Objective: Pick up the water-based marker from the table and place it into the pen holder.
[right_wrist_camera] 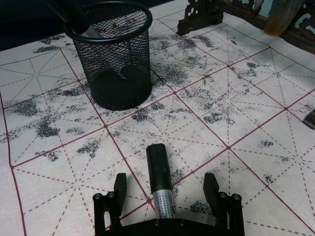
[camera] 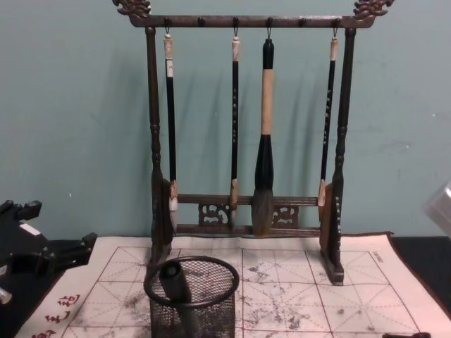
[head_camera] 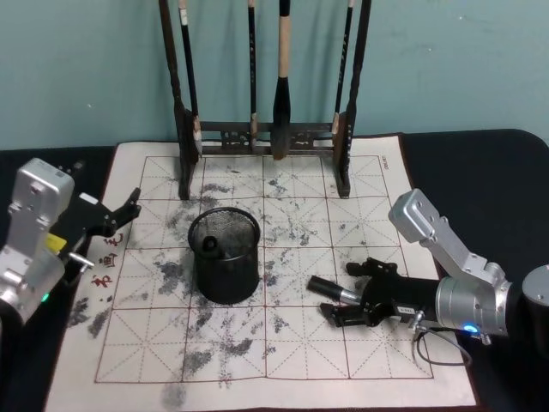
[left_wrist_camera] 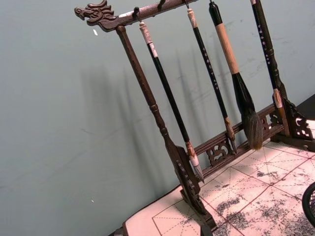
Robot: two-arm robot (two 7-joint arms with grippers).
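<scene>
The water-based marker (head_camera: 328,288), black cap and silver-grey barrel, lies flat on the white grid mat of the table (head_camera: 300,360), right of the pen holder (head_camera: 225,256). My right gripper (head_camera: 347,292) is low over the mat and open, one finger on each side of the marker (right_wrist_camera: 159,172), neither touching it. In the right wrist view the black cap points toward the mesh pen holder (right_wrist_camera: 115,54), and the gripper (right_wrist_camera: 166,179) straddles the silver end. My left gripper (head_camera: 127,213) hangs open and idle at the mat's left edge.
A dark pen (camera: 173,279) leans inside the pen holder (camera: 192,296). The tall wooden brush rack (head_camera: 266,137) with several hanging brushes stands at the back of the mat. Bare mat lies between marker and holder.
</scene>
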